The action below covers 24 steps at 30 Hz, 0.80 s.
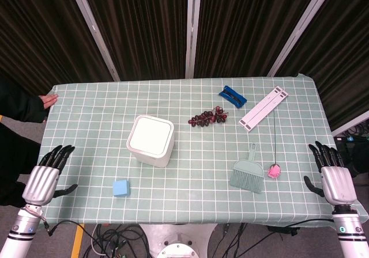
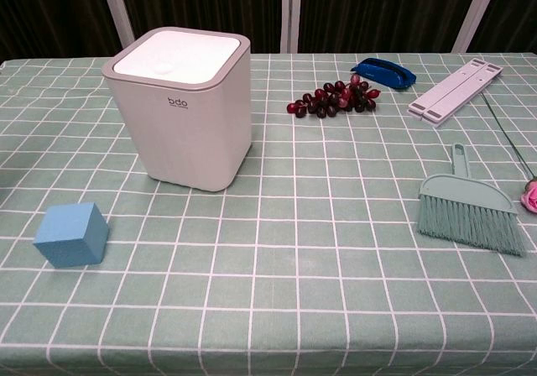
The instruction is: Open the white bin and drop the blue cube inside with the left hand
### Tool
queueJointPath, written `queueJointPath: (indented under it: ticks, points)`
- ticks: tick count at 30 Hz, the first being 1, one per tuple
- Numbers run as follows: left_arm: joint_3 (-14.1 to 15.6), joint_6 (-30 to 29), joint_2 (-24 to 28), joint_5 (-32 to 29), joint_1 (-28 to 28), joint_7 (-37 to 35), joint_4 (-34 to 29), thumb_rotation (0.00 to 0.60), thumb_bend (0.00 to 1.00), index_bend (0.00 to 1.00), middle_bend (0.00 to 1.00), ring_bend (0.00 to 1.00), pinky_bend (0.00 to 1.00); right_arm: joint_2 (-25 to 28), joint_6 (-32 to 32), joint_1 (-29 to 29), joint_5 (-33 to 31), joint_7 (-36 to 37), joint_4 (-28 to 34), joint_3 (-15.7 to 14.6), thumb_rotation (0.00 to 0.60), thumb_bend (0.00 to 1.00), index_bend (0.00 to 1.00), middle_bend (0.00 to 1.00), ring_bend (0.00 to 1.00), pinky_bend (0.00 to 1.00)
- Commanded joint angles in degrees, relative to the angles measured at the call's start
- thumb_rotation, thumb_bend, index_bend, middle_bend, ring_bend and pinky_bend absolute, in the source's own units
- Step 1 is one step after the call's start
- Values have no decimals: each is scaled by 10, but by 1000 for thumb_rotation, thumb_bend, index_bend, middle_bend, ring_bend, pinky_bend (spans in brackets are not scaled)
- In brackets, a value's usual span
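The white bin [image 1: 151,140] stands left of the table's middle with its lid down; the chest view shows the same bin [image 2: 182,105] upright with a grey rim. The blue cube [image 1: 121,188] lies near the front edge, in front and left of the bin, and the cube [image 2: 72,234] sits low left in the chest view. My left hand [image 1: 45,175] hovers at the table's front left corner, fingers spread, holding nothing. My right hand [image 1: 333,174] hangs at the front right edge, also spread and empty. Neither hand appears in the chest view.
A bunch of dark grapes [image 1: 209,117], a blue stapler [image 1: 234,96] and a white folding stand [image 1: 263,107] lie at the back right. A green hand brush [image 1: 248,173] and a pink rose [image 1: 274,170] lie at the front right. A person's hand [image 1: 48,100] rests on the far left edge.
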State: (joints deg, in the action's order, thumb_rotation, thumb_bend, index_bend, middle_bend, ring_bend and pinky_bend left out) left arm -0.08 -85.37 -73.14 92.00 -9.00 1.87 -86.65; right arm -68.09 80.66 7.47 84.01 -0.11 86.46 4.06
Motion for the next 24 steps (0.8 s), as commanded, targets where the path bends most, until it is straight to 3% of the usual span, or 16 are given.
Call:
queueJointPath:
  ticks: [1, 9, 15, 19, 24]
  points:
    - [0, -1, 0, 1, 0, 0, -1, 600, 15, 72, 91, 52, 186, 0, -1, 0, 1, 0, 0, -1, 600, 240, 0, 0, 0, 0]
    - [-7, 1, 12, 25, -18, -2, -13, 600, 14, 72, 91, 52, 186, 1, 0, 1, 0, -3, 3, 1, 600, 240, 0, 0, 0, 0]
    - [-27, 13, 39, 106, -78, 19, -55, 600, 14, 72, 102, 52, 186, 1, -2, 1, 0, -10, 3, -1, 600, 239, 0, 0, 0, 0]
    - [-47, 58, 44, 130, -129, 52, -92, 600, 14, 72, 104, 51, 185, -1, -3, 1, -3, -10, 2, 0, 600, 240, 0, 0, 0, 0]
    - [-67, 143, 35, 108, -187, 77, -109, 600, 14, 72, 106, 51, 183, -3, 0, 0, -1, -8, -3, 0, 600, 240, 0, 0, 0, 0]
